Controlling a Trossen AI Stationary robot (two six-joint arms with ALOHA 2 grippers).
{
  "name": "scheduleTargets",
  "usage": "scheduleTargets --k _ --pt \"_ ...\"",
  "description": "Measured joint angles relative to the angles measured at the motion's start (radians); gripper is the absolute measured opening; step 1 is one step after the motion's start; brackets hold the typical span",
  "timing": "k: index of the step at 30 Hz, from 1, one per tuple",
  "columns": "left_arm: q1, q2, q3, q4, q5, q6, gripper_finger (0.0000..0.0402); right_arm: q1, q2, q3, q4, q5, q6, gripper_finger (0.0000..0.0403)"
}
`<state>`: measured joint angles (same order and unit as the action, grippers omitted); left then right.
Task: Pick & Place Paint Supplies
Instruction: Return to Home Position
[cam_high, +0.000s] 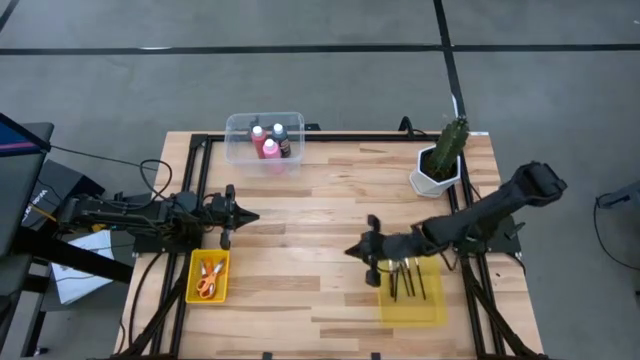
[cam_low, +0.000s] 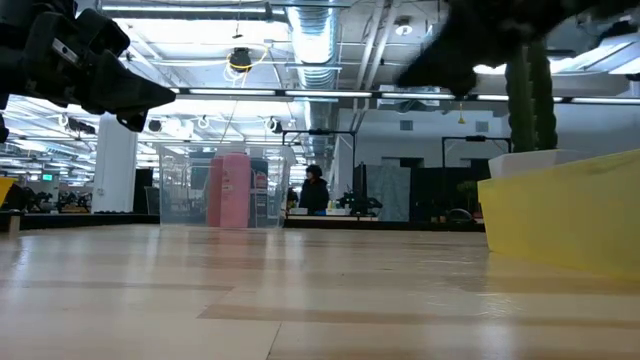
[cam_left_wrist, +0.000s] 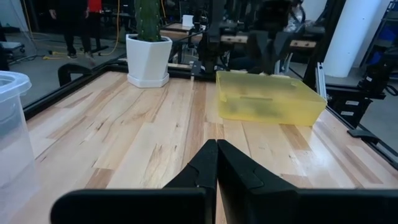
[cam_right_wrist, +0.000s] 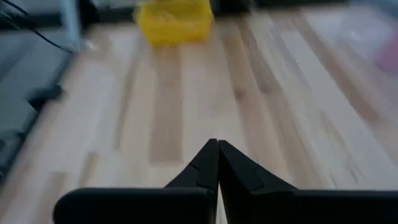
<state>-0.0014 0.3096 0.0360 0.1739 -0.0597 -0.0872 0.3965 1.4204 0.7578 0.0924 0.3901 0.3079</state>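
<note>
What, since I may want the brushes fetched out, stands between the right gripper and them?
Nothing visible does. The right gripper, shut, hangs just beside the open yellow bin, and the brushes lie uncovered inside it. The plant stands farther back, out of the way.

Grey floor (cam_high: 200, 90) (dark seam lines)
</note>
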Motion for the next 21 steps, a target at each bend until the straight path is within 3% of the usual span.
scheduleTargets --k 4,9,15,21 --pt "0.0 0.0 0.0 0.011 0.0 0.0 0.0001 -0.085 0.049 0.006 0.155 -0.149 -0.135 0.0001" --pt "0.0 0.0 0.0 0.018 0.0 0.0 0.0001 -0.209 0.074 0.008 0.21 -0.279 -0.23 0.0001" --pt "0.0 0.0 0.0 0.024 0.001 0.0 0.0001 -0.335 0.04 0.006 0.209 -0.323 -0.351 0.0" --pt "0.0 0.0 0.0 0.029 0.004 0.0 0.0001 -0.384 -0.041 0.003 0.211 -0.345 -0.413 0.0"
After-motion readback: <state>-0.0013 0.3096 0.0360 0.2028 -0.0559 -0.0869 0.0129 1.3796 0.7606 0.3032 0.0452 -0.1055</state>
